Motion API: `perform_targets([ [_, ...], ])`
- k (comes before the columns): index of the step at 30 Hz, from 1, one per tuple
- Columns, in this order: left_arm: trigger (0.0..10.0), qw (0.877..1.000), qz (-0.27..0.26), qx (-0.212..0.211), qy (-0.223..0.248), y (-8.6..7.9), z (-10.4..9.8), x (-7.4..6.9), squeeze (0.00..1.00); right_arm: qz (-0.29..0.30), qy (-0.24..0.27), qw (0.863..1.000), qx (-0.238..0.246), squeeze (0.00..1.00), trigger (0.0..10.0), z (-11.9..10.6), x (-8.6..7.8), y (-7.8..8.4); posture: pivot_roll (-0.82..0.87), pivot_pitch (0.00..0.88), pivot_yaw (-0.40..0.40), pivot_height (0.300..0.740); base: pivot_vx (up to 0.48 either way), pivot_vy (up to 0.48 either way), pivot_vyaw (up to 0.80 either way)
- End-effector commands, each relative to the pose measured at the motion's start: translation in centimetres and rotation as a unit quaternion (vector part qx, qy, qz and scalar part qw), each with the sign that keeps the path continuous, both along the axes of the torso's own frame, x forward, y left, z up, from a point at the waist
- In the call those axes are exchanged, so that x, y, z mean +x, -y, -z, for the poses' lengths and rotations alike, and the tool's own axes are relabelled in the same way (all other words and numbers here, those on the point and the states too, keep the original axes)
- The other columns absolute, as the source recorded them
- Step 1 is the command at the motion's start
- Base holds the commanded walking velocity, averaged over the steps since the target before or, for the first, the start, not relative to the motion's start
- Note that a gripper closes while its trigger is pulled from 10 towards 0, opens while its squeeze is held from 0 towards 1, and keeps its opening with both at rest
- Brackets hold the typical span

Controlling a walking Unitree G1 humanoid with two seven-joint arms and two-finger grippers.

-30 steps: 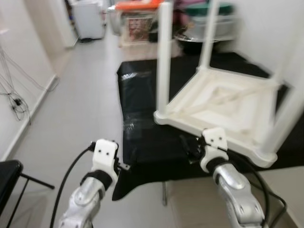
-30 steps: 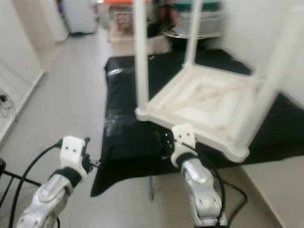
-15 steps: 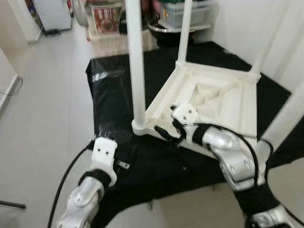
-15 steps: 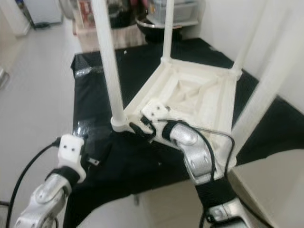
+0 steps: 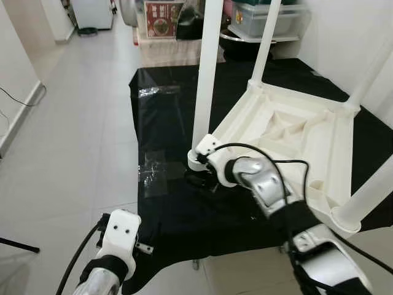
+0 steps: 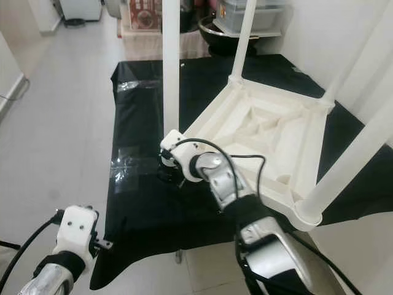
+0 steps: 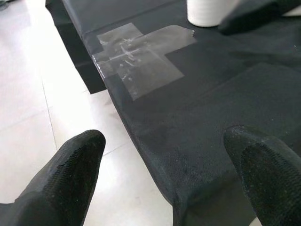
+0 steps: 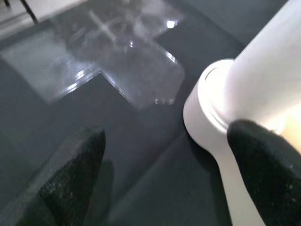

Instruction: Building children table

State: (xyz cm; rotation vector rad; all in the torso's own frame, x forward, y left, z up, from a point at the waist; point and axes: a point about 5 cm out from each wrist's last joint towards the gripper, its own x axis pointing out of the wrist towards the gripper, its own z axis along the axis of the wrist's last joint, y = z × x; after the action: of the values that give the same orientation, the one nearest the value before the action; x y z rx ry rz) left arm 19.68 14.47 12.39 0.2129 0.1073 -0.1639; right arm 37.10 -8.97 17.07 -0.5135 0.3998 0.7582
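Black cloth [image 5: 166, 135], upturned white table [image 5: 288, 132], corner leg [image 5: 206, 80] beside spread right claw [image 5: 199, 179], left claw [image 7: 164, 183] spread

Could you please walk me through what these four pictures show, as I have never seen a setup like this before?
This is a humanoid robot with two silver arms ending in black two-fingered grippers. Two pictures come from its head cameras, looking down; two come from cameras on its wrists. Before it, a white children's table lies upside down, legs up, on a black sheet patched with clear tape. The right gripper, fingers open, reaches to the base of the nearest table leg. The left gripper hangs open over the sheet's near edge. Nothing is held.
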Motion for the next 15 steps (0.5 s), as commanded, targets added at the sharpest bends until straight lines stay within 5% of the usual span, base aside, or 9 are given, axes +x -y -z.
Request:
perform_targets([
  [1, 10.0, 1.0, 0.013, 0.014, 0.006, 0.1, -0.3, -0.4, 0.0, 0.014, -0.03, 0.999, -0.004, 0.0, 10.0, 0.6, 0.1, 0.2, 0.08, 0.164, -0.052, 0.74, 0.0, 0.0, 0.0],
  [9, 10.0, 0.999, 0.043, 0.033, 0.008, 0.8, -0.5, -0.8, 0.0, 0.034, -0.053, 0.998, -0.014, 0.0, 10.0, -0.3, 1.1, 1.5, 0.08, 0.163, -0.049, 0.74, 0.0, 0.0, 0.0],
  [15, 10.0, 0.997, 0.058, 0.043, 0.013, 1.2, -0.5, -0.8, 0.0, 0.025, -0.025, 0.999, 0.037, 0.0, 10.0, -3.2, 2.0, 2.3, 0.08, 0.157, -0.045, 0.74, 0.0, 0.0, 0.0],
])
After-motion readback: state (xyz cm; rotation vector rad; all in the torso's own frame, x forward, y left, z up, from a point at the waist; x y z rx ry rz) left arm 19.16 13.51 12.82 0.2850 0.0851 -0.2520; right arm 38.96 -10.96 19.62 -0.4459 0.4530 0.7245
